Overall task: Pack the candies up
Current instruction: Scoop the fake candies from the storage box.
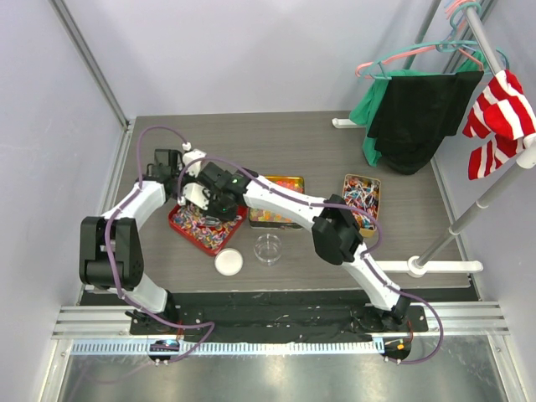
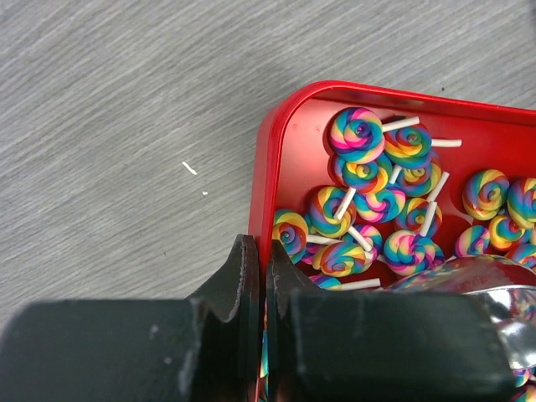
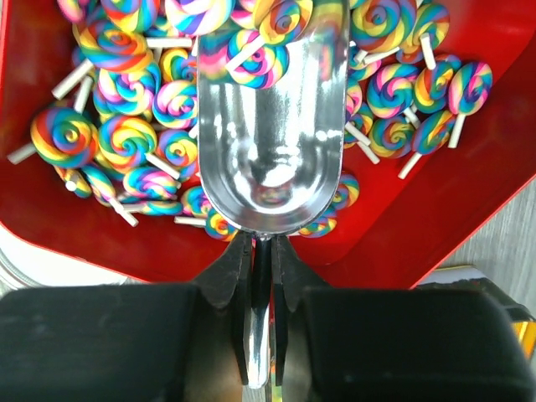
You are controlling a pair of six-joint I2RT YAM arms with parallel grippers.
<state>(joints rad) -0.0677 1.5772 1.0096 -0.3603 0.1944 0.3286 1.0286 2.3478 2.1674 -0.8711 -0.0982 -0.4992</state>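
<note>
Candies [image 3: 134,138], rainbow-swirl lollipops on white sticks, lay heaped in a red tray [image 3: 469,193] left of centre on the table [image 1: 335,142]. The right gripper [image 3: 261,260] was clamped on the handle of a shiny metal scoop [image 3: 272,142], whose bowl reached out over the pile, a few lollipops at its far lip. The left gripper [image 2: 257,276] pinched the tray's rim at its left edge, the sweets just beside its fingers.
</note>
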